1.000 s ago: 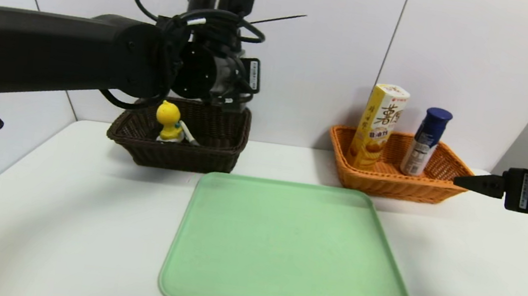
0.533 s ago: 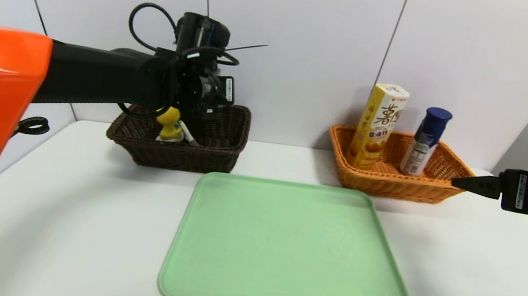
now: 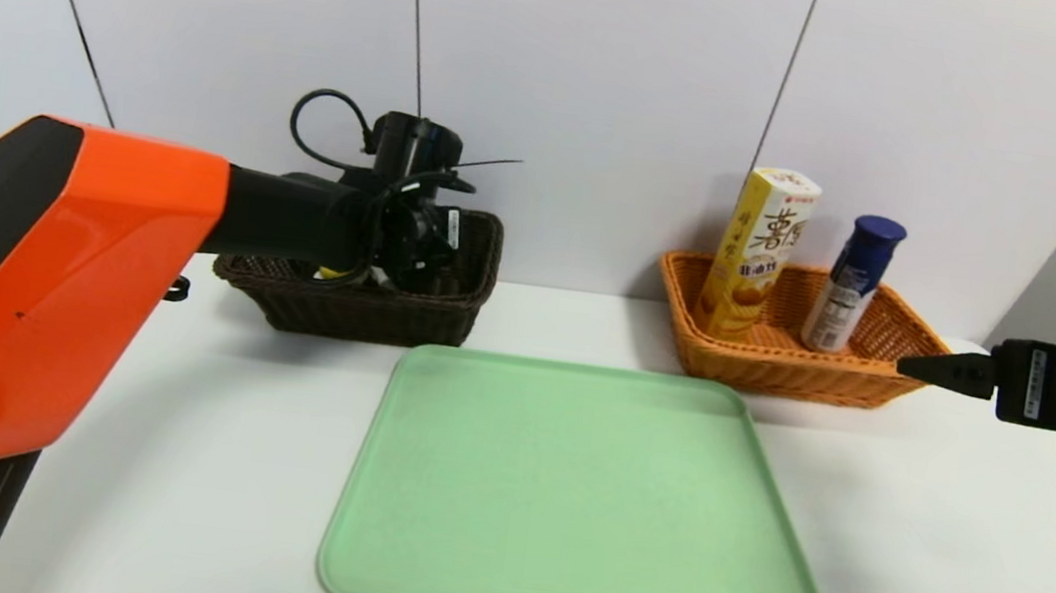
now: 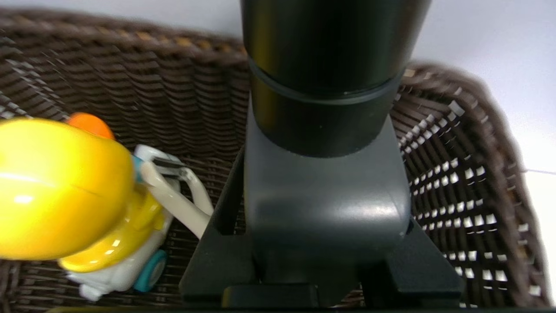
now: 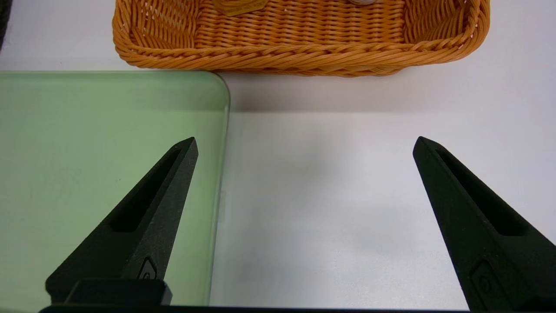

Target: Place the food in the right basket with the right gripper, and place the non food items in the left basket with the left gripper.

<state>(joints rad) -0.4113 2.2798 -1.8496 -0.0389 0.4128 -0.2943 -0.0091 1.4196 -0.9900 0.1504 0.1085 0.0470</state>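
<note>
My left gripper (image 4: 323, 208) is down inside the brown left basket (image 3: 365, 312), shut on a black and dark grey bottle-like item (image 4: 325, 65) held between its fingers. Beside that item in the basket (image 4: 456, 174) lies a yellow duck toy (image 4: 61, 187); in the head view the left arm (image 3: 296, 218) hides nearly all of it. The orange right basket (image 3: 891, 376) holds an upright yellow snack box (image 3: 760, 254) and a blue-capped can (image 3: 852, 286). My right gripper (image 5: 304, 143) hovers open and empty over the table, in front of the orange basket (image 5: 299, 52).
A green tray (image 3: 584, 495) lies in the middle of the white table with nothing on it; its corner (image 5: 108, 130) lies under one right finger. A white wall stands close behind both baskets.
The left arm has swung down and forward, lowering its gripper with the dark item into the brown basket and covering the duck toy. The right arm has barely moved.
</note>
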